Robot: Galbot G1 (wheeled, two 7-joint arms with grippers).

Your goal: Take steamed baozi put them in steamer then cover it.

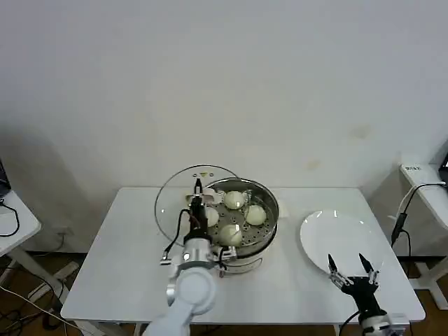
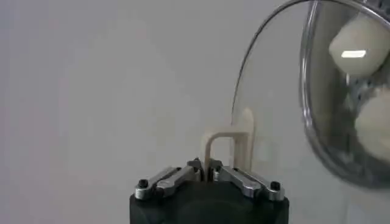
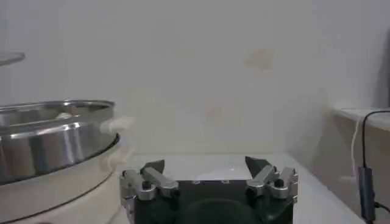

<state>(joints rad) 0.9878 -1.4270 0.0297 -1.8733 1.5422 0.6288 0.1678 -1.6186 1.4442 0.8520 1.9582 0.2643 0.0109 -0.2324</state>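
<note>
White rounded left arm (image 1: 190, 290), black cables; black gripper bodies, silver screw-fastened fingers (image 3: 149, 180).

left gripper (image 2: 206, 173) clamping cover (image 2: 268, 91) handle, 2 baozi (image 2: 361, 42) behind

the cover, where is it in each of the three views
Head view: the cover is held up over the table's left-centre, beside the steamer, by the left gripper.
Left wrist view: its glass and bar handle sit just beyond the shut fingertips.
Right wrist view: a rim sliver, far off.
Shared landmark: the steamer.
</note>
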